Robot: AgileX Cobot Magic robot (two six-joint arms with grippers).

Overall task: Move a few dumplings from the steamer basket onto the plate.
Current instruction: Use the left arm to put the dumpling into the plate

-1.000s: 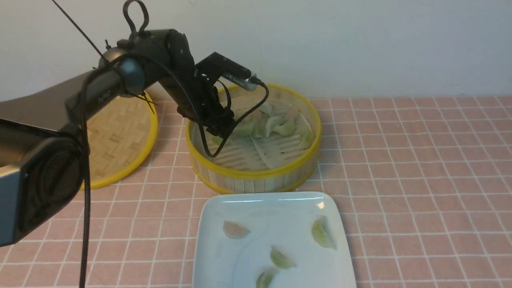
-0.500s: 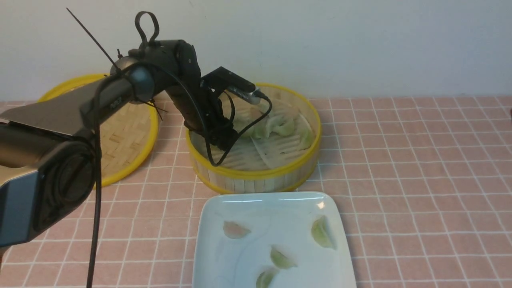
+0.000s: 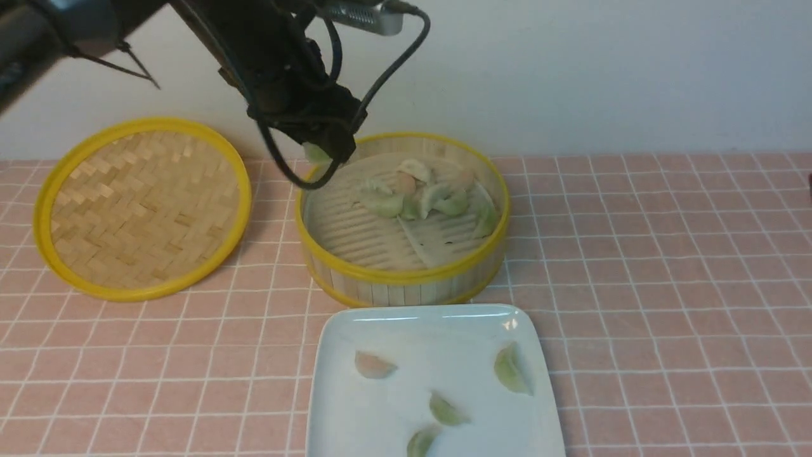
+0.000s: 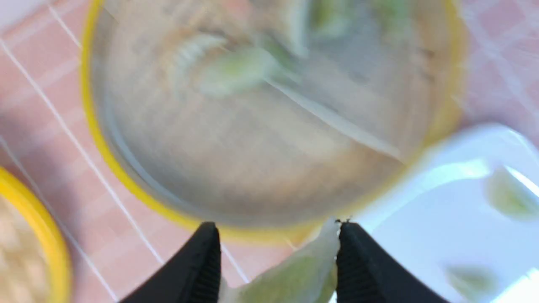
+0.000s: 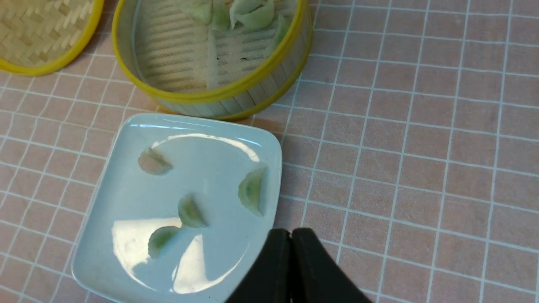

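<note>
Hanging above the 10 o'clock rim of the steamer basket (image 3: 406,278), the left gripper (image 3: 327,145) pinches a pale green dumpling (image 4: 294,273) between its two black fingers (image 4: 198,265). In the left wrist view, the dumpling's long axis slants across the gap, its thin tip lying against one fingertip. That view is blurred, so finer detail cannot be told. The other dumplings (image 3: 419,193) lie heaped on the ribbed floor from about 12 to 3 o'clock, one leaning on the wall at 3 o'clock, while the 6 to 9 o'clock part shows bare liner. At the basket's 6 o'clock, just beside it, sits the plate (image 3: 444,314) with four pieces well apart: a pinkish one (image 3: 374,366) at 9 o'clock lying crosswise, a green one (image 3: 509,369) at 3 o'clock with its long axis from 12 to 6, and two green ones (image 3: 447,410) near 6 o'clock. A woven lid (image 3: 143,206) lies flat at the basket's 9 o'clock, apart from it. A black cable (image 3: 393,60) loops beside the wrist. The right gripper (image 5: 291,235) has its fingers pressed together, empty, well to the right of the plate.
</note>
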